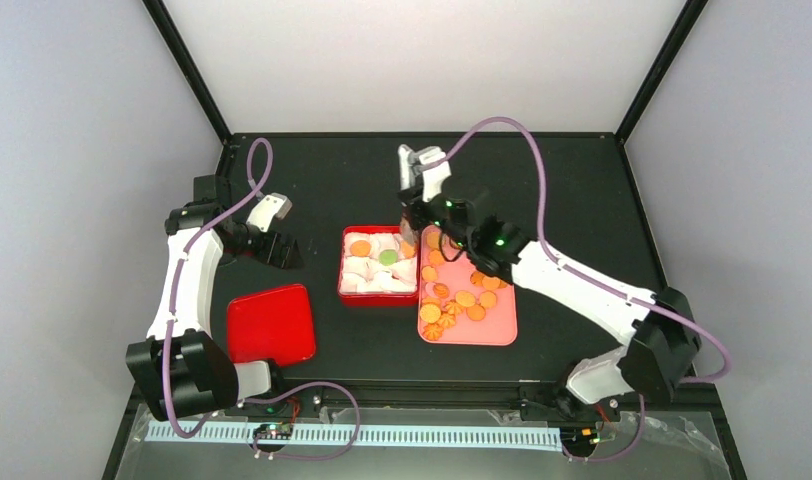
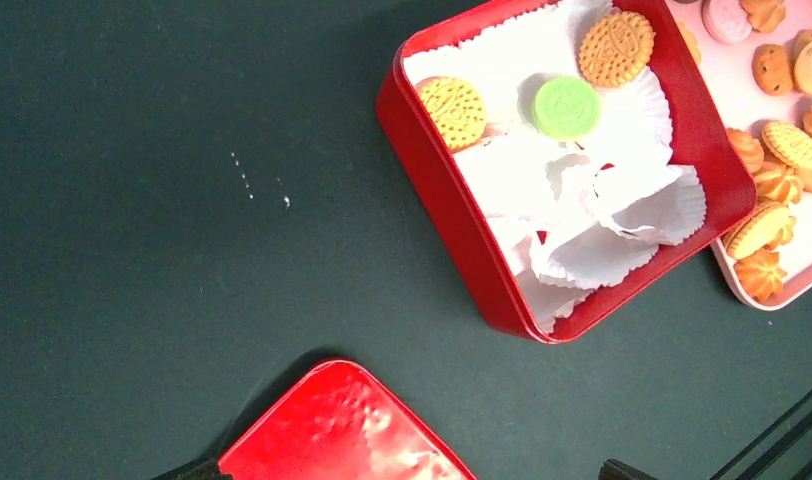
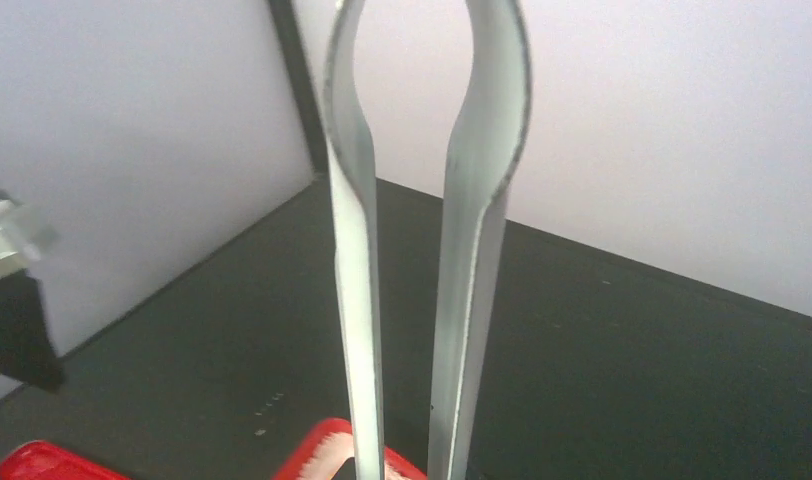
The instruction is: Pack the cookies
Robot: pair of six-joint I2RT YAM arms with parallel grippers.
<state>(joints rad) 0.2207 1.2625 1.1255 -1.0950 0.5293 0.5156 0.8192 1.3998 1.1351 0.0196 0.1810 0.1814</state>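
Three cookies (image 2: 567, 107) in tin (image 2: 444, 212) | left gripper (image 1: 280, 250) released | right gripper (image 1: 417, 215) grasping tongs (image 3: 477, 200)

From above I see the whole bench (image 1: 322, 180); left wrist looks down close, sharing the box (image 2: 444, 205); right wrist faces the wall (image 3: 682, 120).

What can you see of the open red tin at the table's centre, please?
The red tin is a rounded-corner square box, lid off, flat on the black table. Crumpled white paper cups line it; two golden cookies and one green cookie sit at its far end. The pink tray lies close alongside its right.
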